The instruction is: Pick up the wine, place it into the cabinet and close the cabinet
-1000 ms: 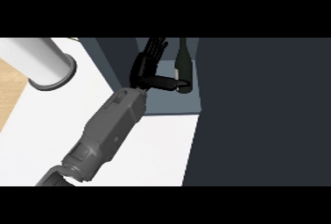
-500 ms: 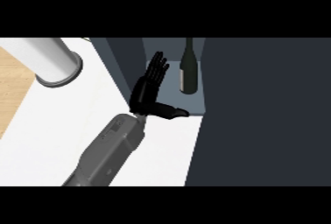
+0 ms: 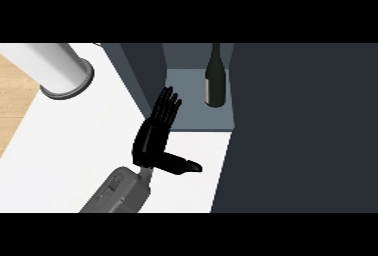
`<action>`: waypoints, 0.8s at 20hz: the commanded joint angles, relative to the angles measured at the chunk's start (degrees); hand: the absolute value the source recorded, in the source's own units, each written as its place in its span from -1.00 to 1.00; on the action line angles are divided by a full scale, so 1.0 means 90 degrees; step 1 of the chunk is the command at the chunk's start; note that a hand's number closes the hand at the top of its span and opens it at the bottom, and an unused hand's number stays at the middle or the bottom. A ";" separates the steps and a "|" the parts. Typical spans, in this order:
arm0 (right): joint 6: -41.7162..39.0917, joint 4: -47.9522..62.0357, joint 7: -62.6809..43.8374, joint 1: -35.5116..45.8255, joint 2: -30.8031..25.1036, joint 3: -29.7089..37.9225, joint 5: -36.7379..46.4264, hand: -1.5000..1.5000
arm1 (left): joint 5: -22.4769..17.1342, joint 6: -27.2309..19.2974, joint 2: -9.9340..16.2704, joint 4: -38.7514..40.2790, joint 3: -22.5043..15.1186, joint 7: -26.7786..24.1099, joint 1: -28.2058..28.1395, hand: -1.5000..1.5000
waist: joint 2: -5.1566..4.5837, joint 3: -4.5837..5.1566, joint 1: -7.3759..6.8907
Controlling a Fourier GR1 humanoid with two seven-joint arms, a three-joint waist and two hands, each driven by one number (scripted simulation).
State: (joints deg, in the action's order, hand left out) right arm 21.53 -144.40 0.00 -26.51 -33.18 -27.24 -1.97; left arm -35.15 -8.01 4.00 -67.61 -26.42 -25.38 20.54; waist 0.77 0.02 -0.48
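- Wine [image 3: 215,80] now stands upright inside the cabinet [image 3: 199,120], released.
- My robot hand [image 3: 156,137], fingers straight, has pulled back over the worktop [image 3: 66,145].
- I judge only closing remains.

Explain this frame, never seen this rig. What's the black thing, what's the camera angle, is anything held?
The camera sits in a humanoid robot's head, looking steeply down at a white counter. The black shape on the grey forearm is one hand, fingers straight, thumb out; which arm it belongs to isn't clear, and no other hand shows. It holds nothing. The dark wine bottle stands inside the open cabinet, apart from the hand. The dark panel at right looks like the cabinet door. A pale cylinder stands upper left.
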 commanded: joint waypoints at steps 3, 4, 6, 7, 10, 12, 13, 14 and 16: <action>-0.0088 -0.1446 -0.0664 -0.0406 -0.0276 0.0027 -0.0167 -1.00 | -0.0151 0.0307 0.0594 -0.1477 -0.0165 0.0057 -0.1451 -1.00 | -0.0024 0.0003 0.0017; -0.0239 -0.1518 -0.0514 -0.0582 -0.0385 -0.0137 -0.0104 -1.00 | -0.0132 0.0256 0.0560 -0.1427 -0.0077 -0.0057 -0.1484 -1.00 | -0.0027 0.0002 0.0079; -0.0406 -0.1541 -0.0769 -0.0225 -0.0500 -0.0004 -0.0311 -1.00 | -0.0321 0.0770 0.0718 -0.1142 0.0156 -0.0170 -0.1432 -1.00 | -0.0069 0.0009 0.0078; -0.0656 -0.1330 -0.0546 -0.0224 -0.0619 0.0240 -0.0616 -1.00 | -0.0318 0.0459 0.0887 -0.1862 0.0111 0.0210 -0.1606 -1.00 | -0.0049 -0.0003 0.0031; -0.0699 -0.1366 -0.0510 -0.0322 -0.0561 -0.0273 -0.0260 -1.00 | -0.0261 0.0715 0.1038 -0.1709 0.0238 -0.0148 -0.1944 -1.00 | -0.0051 0.0004 0.0076; -0.1036 -0.1326 -0.0249 -0.0426 -0.0656 -0.0418 -0.0631 -1.00 | -0.0307 0.0674 0.1051 -0.1700 0.0429 -0.0164 -0.1805 -1.00 | -0.0049 -0.0001 0.0124; -0.1150 -0.1376 -0.0360 -0.0409 -0.0790 -0.0497 -0.0550 -1.00 | -0.0304 0.0841 0.1273 -0.1808 0.0531 -0.0233 -0.1876 -1.00 | -0.0047 0.0003 0.0100; -0.1413 -0.1206 -0.0384 -0.0272 -0.0932 -0.0510 -0.0748 -1.00 | -0.0286 0.0934 0.1305 -0.1768 0.0546 -0.0430 -0.2075 -1.00 | -0.0061 0.0004 0.0033; -0.1699 -0.1165 -0.0395 -0.0243 -0.1156 -0.0700 -0.0601 1.00 | -0.0372 0.1068 0.1729 -0.2162 0.0743 -0.0273 -0.2222 -1.00 | -0.0048 0.0003 -0.0009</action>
State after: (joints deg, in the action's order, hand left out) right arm 10.52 -144.15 1.23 -26.58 -39.89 -31.03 -2.38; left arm -37.95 -0.65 15.66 -84.16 -22.05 -27.12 3.03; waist 0.36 0.04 -0.09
